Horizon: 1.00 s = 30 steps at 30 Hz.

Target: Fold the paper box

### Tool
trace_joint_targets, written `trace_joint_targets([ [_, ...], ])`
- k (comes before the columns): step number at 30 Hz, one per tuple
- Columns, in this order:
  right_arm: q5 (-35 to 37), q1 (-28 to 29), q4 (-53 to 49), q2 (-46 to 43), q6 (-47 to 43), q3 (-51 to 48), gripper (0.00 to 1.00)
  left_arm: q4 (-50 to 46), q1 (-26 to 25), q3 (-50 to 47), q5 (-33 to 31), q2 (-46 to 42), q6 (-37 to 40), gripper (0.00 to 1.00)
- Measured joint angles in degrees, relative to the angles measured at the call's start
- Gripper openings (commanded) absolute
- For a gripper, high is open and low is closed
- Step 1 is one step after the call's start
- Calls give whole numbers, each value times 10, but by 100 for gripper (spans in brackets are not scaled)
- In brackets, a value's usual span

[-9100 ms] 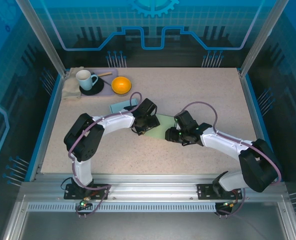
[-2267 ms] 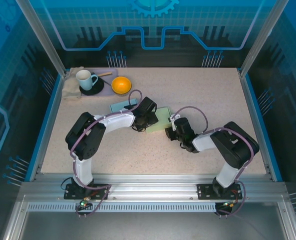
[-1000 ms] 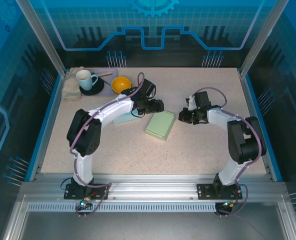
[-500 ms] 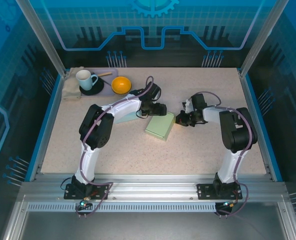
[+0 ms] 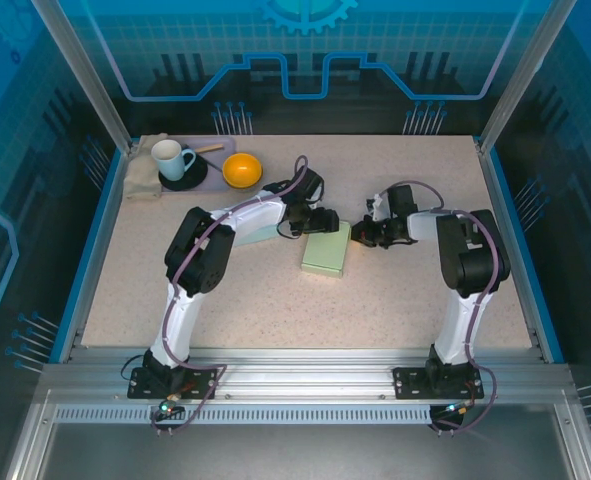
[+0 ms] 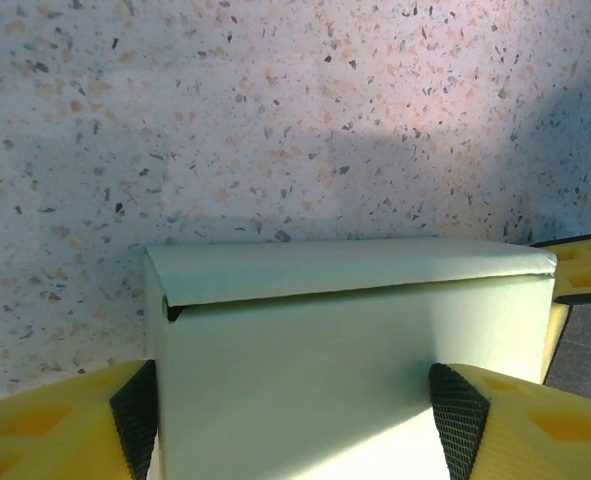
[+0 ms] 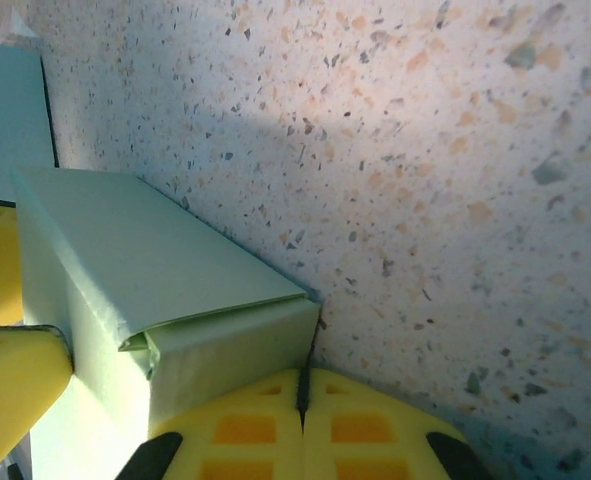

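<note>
top view: the pale green paper box [image 5: 326, 250] lies closed on the speckled table [image 5: 405, 300], near its middle, between the two arms' tips. the left gripper [image 5: 321, 222] is at the box's far end and the right gripper [image 5: 360, 235] is at its far right corner. a white mug [image 5: 171, 158] and an orange bowl [image 5: 242, 170] sit close together at the far left.

left wrist: the left gripper [image 6: 295, 425] has its jaws apart at the paper box [image 6: 345, 340], with one black pad by its left edge and the other over its broad face. whether they squeeze it, i cannot tell.

right wrist: the right gripper [image 7: 303, 390] has its jaws together, its tips against the folded end of the paper box [image 7: 155, 290].
</note>
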Motion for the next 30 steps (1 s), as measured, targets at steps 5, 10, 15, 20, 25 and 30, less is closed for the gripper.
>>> trace_joint_targets([
  [5, 28, 0, -18, -9, -5, 0, 1, -22, 0, 14, 1, 4, -8, 75],
  [10, 53, 0, -61, -31, -5, -1, 2, -27, 5, 14, 13, 3, -13, 78],
  [15, 67, -10, -96, -73, -18, -27, 2, -18, 21, -27, 12, -28, -14, 81],
  [20, 74, -8, -120, -130, -24, -83, 3, 4, 31, -115, 13, -105, -23, 80],
  [25, 76, 28, -120, -192, -10, -156, 3, 51, 12, -227, 22, -169, -53, 80],
  [30, 71, 69, -88, -203, 28, -199, 2, 70, -22, -255, 24, -172, -77, 79],
])
